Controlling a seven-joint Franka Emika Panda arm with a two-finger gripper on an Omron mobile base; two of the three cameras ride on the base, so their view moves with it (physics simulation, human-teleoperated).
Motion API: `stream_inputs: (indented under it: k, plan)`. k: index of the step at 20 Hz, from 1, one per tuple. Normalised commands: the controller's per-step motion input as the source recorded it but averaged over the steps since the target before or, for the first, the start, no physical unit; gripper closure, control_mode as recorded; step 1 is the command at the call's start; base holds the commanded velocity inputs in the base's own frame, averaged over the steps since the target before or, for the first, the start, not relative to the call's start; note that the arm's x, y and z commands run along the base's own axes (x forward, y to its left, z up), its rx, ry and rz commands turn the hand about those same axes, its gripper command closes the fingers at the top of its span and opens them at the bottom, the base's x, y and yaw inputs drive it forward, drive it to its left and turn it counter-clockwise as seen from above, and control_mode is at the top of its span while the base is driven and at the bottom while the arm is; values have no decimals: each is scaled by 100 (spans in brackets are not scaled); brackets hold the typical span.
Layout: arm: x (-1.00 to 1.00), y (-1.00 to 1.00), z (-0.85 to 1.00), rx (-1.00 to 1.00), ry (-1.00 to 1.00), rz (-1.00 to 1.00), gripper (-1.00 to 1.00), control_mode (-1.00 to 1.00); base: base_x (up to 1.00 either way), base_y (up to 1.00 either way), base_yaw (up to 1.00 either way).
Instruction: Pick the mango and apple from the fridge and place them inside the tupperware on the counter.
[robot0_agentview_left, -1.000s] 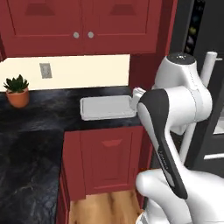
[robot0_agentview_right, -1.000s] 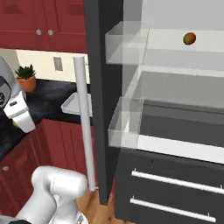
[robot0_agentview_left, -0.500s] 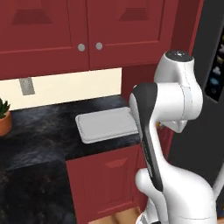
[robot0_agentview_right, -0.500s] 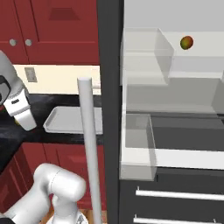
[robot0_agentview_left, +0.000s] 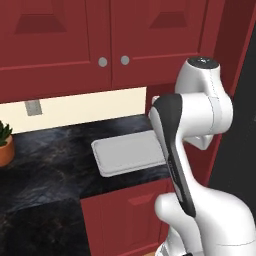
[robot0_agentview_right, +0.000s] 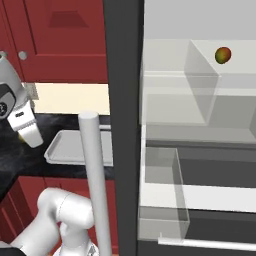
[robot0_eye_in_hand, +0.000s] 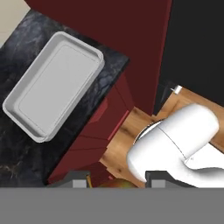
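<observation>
1. Gripper (robot0_eye_in_hand: 117, 182), at 6 o'clock in the hand view: pinched on the apple (robot0_eye_in_hand: 116, 184), the two dark tips pressed in from either side.
2. Of that apple, saw no more than an orange-yellow sliver between the tips, cut off by the bottom of the view.
3. Hung over the wooden floor (robot0_eye_in_hand: 124, 140) and the dark-red lower cabinets (robot0_eye_in_hand: 98, 124), off the edge of the counter (robot0_eye_in_hand: 19, 151).
4. Toward 10 o'clock from the tips: the tupperware (robot0_eye_in_hand: 26, 114), flat on the black marbled stone, nothing in it, well apart from the fruit.
5. Left base view: the same tupperware (robot0_agentview_left: 127, 155) at centre, partly behind the arm at 3 o'clock; counter (robot0_agentview_left: 50, 167) spread toward 8 o'clock.
6. Potted plant (robot0_agentview_left: 4, 142) at 9 o'clock on the stone, wall outlet (robot0_agentview_left: 33, 107) above it, red upper cabinets (robot0_agentview_left: 100, 40) at 12 o'clock.
7. Right base view: fridge (robot0_agentview_right: 122, 100) stood open, its grey bar handle (robot0_agentview_right: 96, 180) upright near 7 o'clock, in front of the tupperware (robot0_agentview_right: 70, 147).
8. Mango (robot0_agentview_right: 223, 55) at 2 o'clock, resting on an upper white shelf inside, beside a clear bin wall, far from the gripper.
</observation>
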Motion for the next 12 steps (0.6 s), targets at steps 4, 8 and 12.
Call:
stream_inputs:
  k: [4, 8, 12]
  plan:
    - [0, 0, 0, 0, 0, 0, 100, 100, 17, 6, 9]
    - [40, 21, -62, -10, 41, 10, 100, -100, 0, 0, 0]
    - [59, 23, -60, -4, 22, 10, 100, -100, 0, 0, 0]
